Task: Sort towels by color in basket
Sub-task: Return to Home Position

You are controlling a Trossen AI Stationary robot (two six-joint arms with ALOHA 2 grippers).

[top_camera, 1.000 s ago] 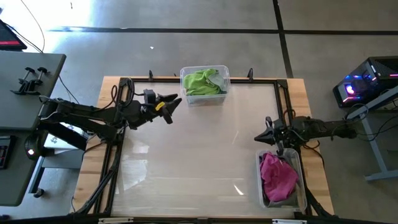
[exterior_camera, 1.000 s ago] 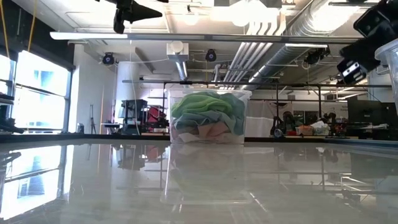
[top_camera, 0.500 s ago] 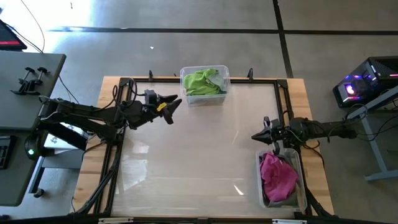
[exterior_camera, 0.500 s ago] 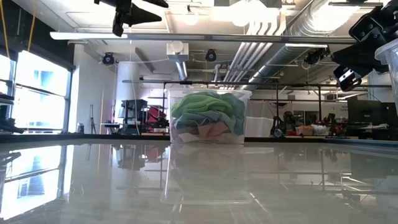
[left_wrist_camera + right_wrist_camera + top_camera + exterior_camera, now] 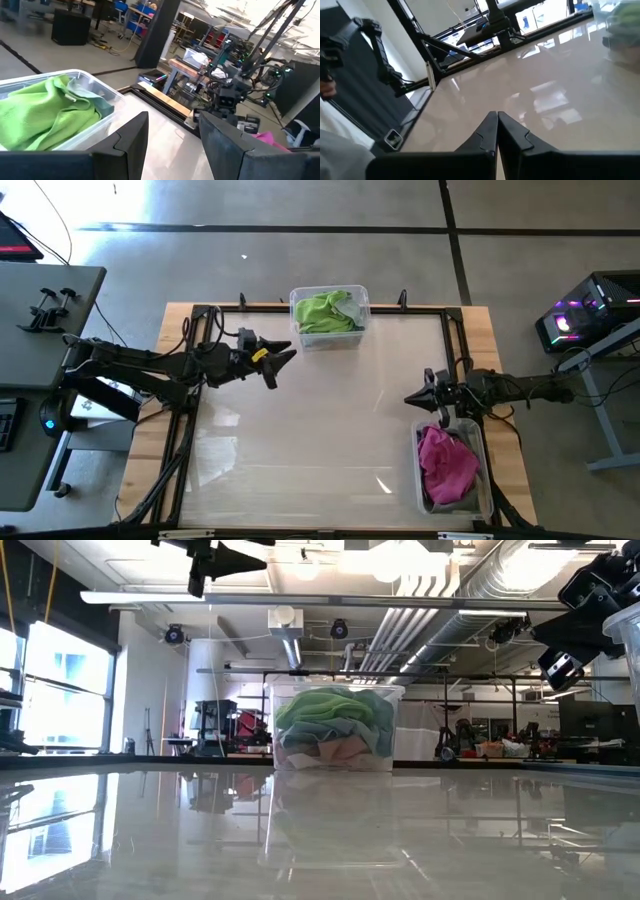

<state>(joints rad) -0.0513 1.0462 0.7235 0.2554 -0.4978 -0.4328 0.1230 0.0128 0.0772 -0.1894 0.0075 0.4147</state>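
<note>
Glossy pale tabletop [image 5: 320,430] with a wooden border, inside a workshop with exposed ducts overhead.

Left gripper [image 5: 280,365]: raised over the table's 10 o'clock quarter. Its fingers [image 5: 131,137] stand well apart with nothing between them. The low view places it high above the surface [image 5: 225,552].

Going by the high view, the lime green towel [image 5: 326,310] lies between 1 and 2 o'clock from this gripper, near but not touching. It is heaped in a clear bin [image 5: 362,300] at the table's 12 o'clock edge. The left wrist view shows the same towel [image 5: 45,112] mounded above the bin wall. In the low view a pale teal towel [image 5: 378,722] and a peach-toned cloth [image 5: 330,752] sit under the green (further layers cannot be made out).

Right gripper [image 5: 410,398]: raised over the table's 3 o'clock edge. Its fingers [image 5: 485,135] are pressed together and hold nothing.

The magenta towel [image 5: 446,462] lies at about 5 o'clock from this gripper, just beside it. It is bunched in a second clear bin [image 5: 482,480] at the table's 4 o'clock corner. A grey cloth [image 5: 445,502] shows at that bin's near end.

No towel lies loose on the tabletop.
</note>
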